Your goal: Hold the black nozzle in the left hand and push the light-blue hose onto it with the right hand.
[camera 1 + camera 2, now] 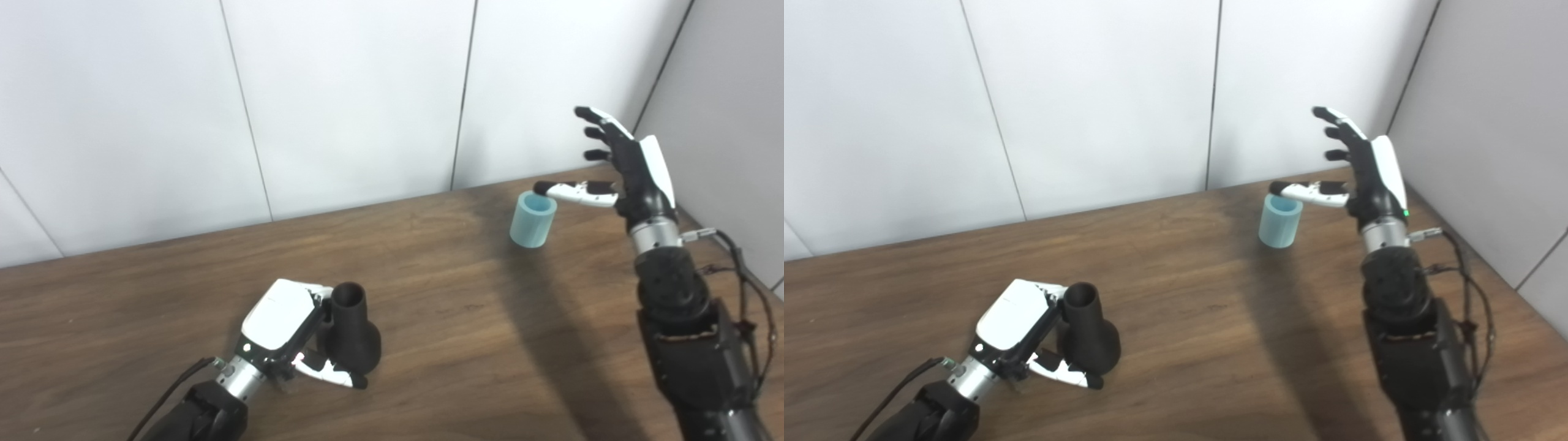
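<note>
A: Where do things stand?

B: The black nozzle stands upright on the wooden table, wide base down, open neck up. The left hand is wrapped around it, fingers behind the neck and thumb across the front of the base, so it holds the nozzle. The light-blue hose, a short stub, stands on end far across the table near the back right.

A: And the right hand?

B: Spread wide, holding nothing. It hangs just beside and above the hose, thumb tip over the rim; whether it touches, I cannot tell.

A: What could go wrong?

B: I'd judge the stub tips or rolls if the thumb nudges the rim before the fingers close round it. Later, pushing it onto the neck off-axis could lever the nozzle over, since the left hand's hold looks low and loose.

A: Surroundings?

B: Dark wood-grain tabletop, plain white panelled walls meeting at a corner on the right.
</note>
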Tool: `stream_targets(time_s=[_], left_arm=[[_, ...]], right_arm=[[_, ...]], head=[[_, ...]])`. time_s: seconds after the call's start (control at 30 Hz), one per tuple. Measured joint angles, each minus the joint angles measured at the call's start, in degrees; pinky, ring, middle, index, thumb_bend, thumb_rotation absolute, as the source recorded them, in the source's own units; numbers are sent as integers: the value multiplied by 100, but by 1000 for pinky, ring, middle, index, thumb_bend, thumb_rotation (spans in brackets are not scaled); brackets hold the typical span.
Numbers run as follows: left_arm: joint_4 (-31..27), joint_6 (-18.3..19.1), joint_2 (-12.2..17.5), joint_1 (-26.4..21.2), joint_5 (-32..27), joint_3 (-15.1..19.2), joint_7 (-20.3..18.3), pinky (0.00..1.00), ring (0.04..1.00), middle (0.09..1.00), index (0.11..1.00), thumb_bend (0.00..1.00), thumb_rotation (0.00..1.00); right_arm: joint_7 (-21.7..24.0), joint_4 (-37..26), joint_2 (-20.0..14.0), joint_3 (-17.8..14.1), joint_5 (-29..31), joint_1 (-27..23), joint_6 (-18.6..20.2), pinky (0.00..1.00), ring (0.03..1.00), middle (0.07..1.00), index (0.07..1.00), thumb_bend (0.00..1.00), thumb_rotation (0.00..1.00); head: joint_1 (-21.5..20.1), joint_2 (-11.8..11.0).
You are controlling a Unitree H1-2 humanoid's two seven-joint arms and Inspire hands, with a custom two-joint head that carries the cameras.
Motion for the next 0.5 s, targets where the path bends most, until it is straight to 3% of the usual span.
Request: stream_targets(time_s=[0.2, 0.33, 0.5], left_arm=[[4, -4, 86, -38, -98, -124, 57, 350, 414, 452, 517, 504, 0], [5, -7, 97, -42, -123, -139, 58, 354, 415, 453, 517, 504, 0], [5, -10, 100, -46, -144, -140, 54, 356, 413, 455, 515, 504, 0]], right_arm=[[286, 422, -122, 205, 188, -3, 32, 751, 899, 938, 941, 888, 205], [330, 822, -118, 285, 270, -109, 36, 776, 904, 937, 937, 851, 132], [361, 1176, -118, 353, 386, -199, 28, 792, 902, 936, 943, 866, 168]], head=[[-53, -35], [-62, -27], [-44, -18]])
